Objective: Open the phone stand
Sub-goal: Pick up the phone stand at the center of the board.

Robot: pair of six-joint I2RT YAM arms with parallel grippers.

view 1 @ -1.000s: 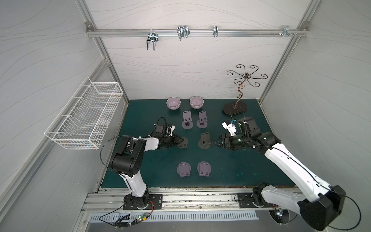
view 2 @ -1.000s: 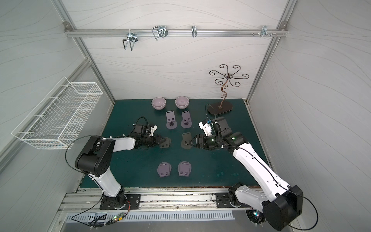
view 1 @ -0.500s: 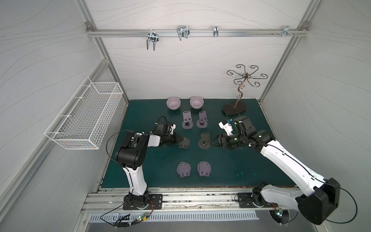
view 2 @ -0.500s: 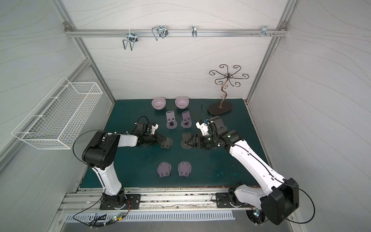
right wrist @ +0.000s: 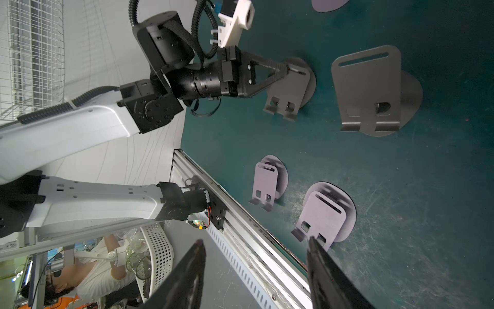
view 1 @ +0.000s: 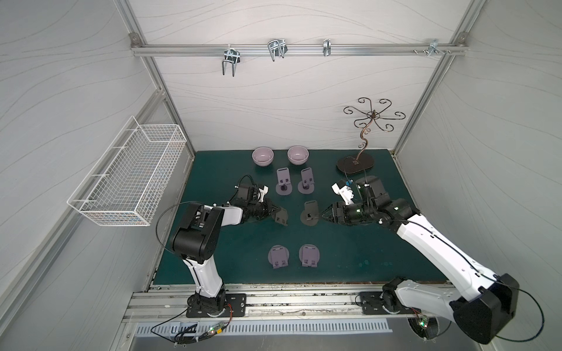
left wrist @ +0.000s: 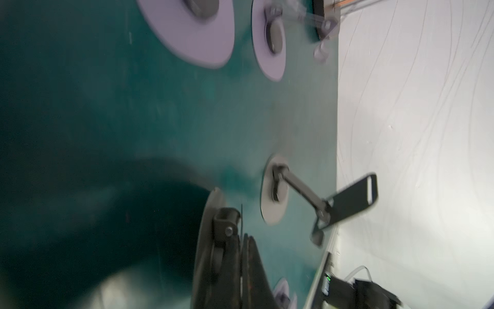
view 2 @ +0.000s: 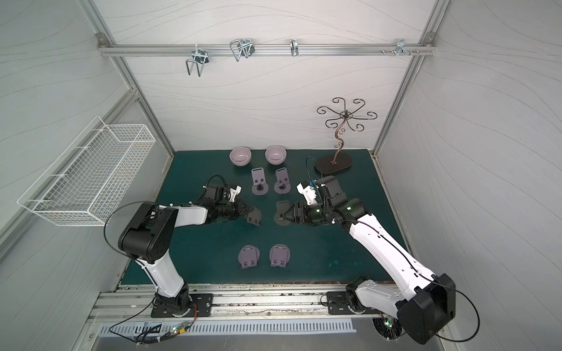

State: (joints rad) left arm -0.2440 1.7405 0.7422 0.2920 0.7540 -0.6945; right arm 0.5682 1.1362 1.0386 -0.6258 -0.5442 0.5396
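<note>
Left fingers pinched shut on dark phone stand, right fingers parted beside second stand

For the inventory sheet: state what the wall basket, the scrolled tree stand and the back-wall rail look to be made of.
Basket: metal wire, apparently white-coated; a thin welded grid shows.
Tree stand: likely wrought metal with a dark bronze finish; thin curled rods, flat dark oval base.
Rail: seemingly bare aluminium extrusion; matte silver, with a lengthwise slot.
</note>
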